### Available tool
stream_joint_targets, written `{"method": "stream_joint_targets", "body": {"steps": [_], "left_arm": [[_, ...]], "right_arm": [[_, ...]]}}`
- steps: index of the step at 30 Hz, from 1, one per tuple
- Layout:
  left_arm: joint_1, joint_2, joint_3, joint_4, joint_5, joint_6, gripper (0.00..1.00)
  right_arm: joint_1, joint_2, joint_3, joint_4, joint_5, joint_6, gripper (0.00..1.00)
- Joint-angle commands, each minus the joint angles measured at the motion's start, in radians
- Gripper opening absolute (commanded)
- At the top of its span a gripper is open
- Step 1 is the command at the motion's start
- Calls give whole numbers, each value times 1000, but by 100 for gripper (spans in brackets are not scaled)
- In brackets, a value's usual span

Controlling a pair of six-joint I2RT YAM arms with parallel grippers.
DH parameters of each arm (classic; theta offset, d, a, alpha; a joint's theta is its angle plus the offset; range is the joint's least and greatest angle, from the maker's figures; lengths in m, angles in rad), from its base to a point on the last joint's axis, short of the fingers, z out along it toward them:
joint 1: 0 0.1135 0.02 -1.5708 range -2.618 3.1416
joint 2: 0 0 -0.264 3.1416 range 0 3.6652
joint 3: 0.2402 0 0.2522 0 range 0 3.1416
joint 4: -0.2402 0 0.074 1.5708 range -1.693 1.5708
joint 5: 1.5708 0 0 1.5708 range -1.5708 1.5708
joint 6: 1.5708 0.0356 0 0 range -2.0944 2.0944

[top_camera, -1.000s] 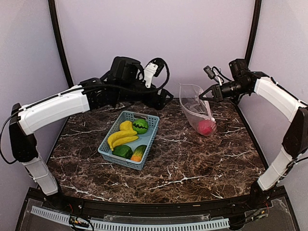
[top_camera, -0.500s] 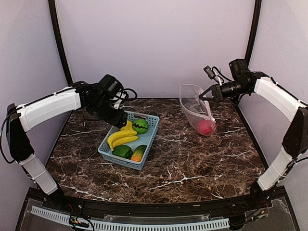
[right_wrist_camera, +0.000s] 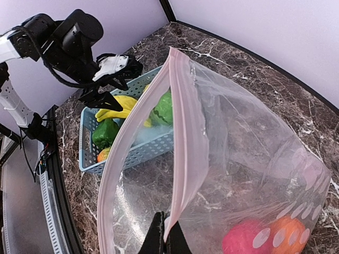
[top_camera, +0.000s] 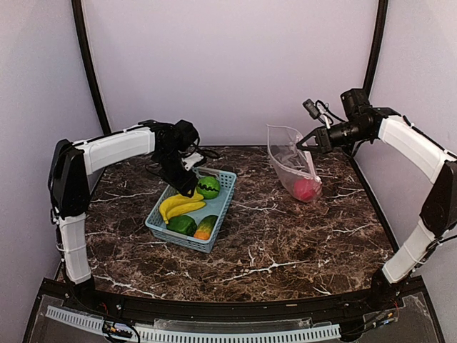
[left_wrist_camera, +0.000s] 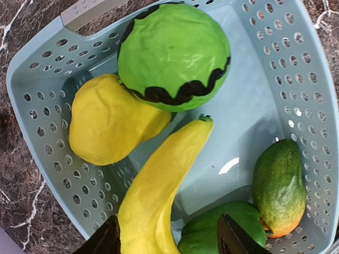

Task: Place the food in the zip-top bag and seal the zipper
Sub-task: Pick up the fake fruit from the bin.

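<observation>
The zip-top bag [top_camera: 289,161] stands open at the back right, and my right gripper [top_camera: 303,141] is shut on its pinkish zipper strip [right_wrist_camera: 185,132]. A pink-red ball [right_wrist_camera: 246,238] and an orange [right_wrist_camera: 288,233] lie in the bag's bottom. The other food is in the blue basket [left_wrist_camera: 32,79]: a striped melon [left_wrist_camera: 172,53], a lemon [left_wrist_camera: 106,127], two bananas [left_wrist_camera: 159,185] and a green pepper [left_wrist_camera: 212,233]. My left gripper [left_wrist_camera: 169,241] hovers low over the basket, open. Its jaws straddle the bananas' lower end and the pepper's edge.
A green-and-orange fruit [left_wrist_camera: 278,185] lies along the basket's right wall. The basket [top_camera: 158,221] sits left of centre on the dark marble table [top_camera: 285,243]. Purple walls and black posts close in the back and sides.
My left arm has swung from the back of the table down over the basket's far corner, and its jaws have narrowed. The right arm and bag have not moved.
</observation>
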Motion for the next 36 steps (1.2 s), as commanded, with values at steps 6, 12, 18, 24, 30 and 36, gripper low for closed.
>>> {"method": "stream_joint_targets", "body": {"steps": [6,12,18,24,30,36], "left_arm": [[14,113,69,-30,-28,85,55],[13,163,75,-17,-49,110,48],[13,178,103,-31,-38,108,33],[-2,145,181,-96,-38,81,22],[-28,40,265,-82,-3,45,21],[-52,-111,279,67,73,-28,18]], "right_arm": [[4,-24,-5,11,-1,-11,0],[4,-20,-5,9,-3,-12,0],[4,-16,7,2,-3,-11,0],[4,-13,11,-1,2,-14,0],[5,1,30,-11,-5,-12,0],[6,24,64,-38,-29,4,0]]}}
